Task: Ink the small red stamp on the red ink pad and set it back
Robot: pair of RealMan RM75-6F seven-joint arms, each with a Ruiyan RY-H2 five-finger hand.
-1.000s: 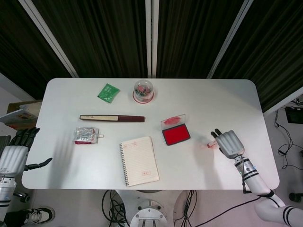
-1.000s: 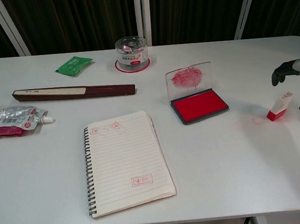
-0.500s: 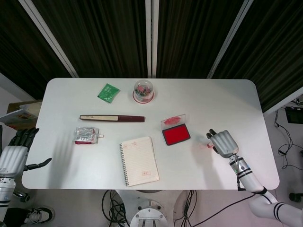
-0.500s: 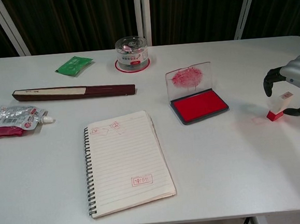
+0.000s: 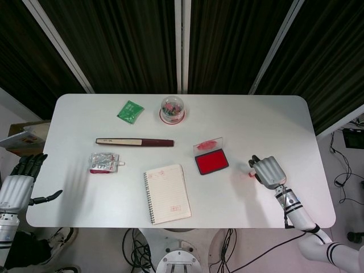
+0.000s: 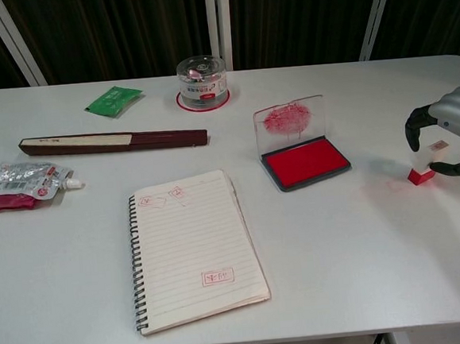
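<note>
The notebook (image 6: 195,249) is left unmoved at the counter's (image 6: 356,258) near edge. Farther back, the small red stamp (image 6: 424,164) still stands upright, now loosely encircled by the right hand (image 6: 448,128), right of the red ink pad (image 6: 306,163). The left hand (image 5: 18,183) stays released off the counter.

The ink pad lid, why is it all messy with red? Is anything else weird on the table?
The ink pad's clear lid stands open and carries a red ink smear inside. A faint pink mark also stains the table beside the stamp, which the right hand is closing around. Nothing is spilled or tipped over.
</note>
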